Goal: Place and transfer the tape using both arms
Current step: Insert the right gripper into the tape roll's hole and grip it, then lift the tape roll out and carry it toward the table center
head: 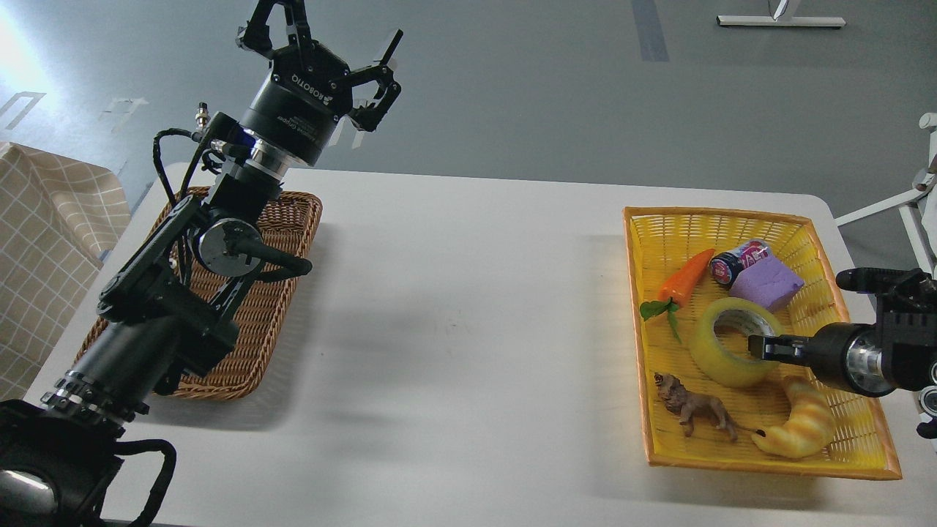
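The tape [708, 356], a translucent yellow roll with a grey-white core, lies flat in the yellow basket [732, 218] on the right of the table. My right gripper [761, 345] comes in from the right, low over the basket, and its dark tip sits at the roll's right rim, over the core hole. Its fingers cannot be told apart. My left gripper [322, 36] is raised high above the table's far left, beyond the wicker basket [296, 241], with its fingers spread and nothing in them.
In the yellow basket also lie a toy carrot [684, 278], a small can [736, 263], a purple block [767, 284], a toy lion [694, 410] and a croissant toy [801, 424]. A checked cloth [44, 241] hangs at the far left.
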Controlling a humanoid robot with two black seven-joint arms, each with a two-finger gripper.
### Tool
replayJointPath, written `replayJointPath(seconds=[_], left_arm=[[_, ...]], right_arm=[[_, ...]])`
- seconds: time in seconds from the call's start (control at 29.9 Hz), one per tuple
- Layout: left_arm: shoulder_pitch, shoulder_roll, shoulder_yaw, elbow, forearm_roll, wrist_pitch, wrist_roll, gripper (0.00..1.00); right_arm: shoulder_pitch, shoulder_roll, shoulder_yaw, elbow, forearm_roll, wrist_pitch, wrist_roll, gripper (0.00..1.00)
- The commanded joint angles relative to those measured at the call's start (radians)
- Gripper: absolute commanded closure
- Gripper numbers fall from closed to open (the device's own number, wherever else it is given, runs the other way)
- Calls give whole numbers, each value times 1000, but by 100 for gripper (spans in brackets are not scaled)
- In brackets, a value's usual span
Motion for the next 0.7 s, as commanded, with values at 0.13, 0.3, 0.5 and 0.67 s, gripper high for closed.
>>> replayJointPath(seconds=[0.13, 0.3, 0.5, 0.67], left_arm=[[0, -2, 0, 1, -1, 0, 0, 2], [0, -8, 2, 3, -1, 0, 0, 2], [0, -11, 2, 3, -1, 0, 0, 2], [0, -12, 3, 3, -1, 0, 0, 2]], right_arm=[[11, -4, 0, 0, 6, 0, -10, 100], [73, -13, 11, 13, 12, 0, -10, 100], [167, -59, 14, 46, 20, 0, -5, 100], [245, -56, 14, 66, 21, 0, 1, 100]])
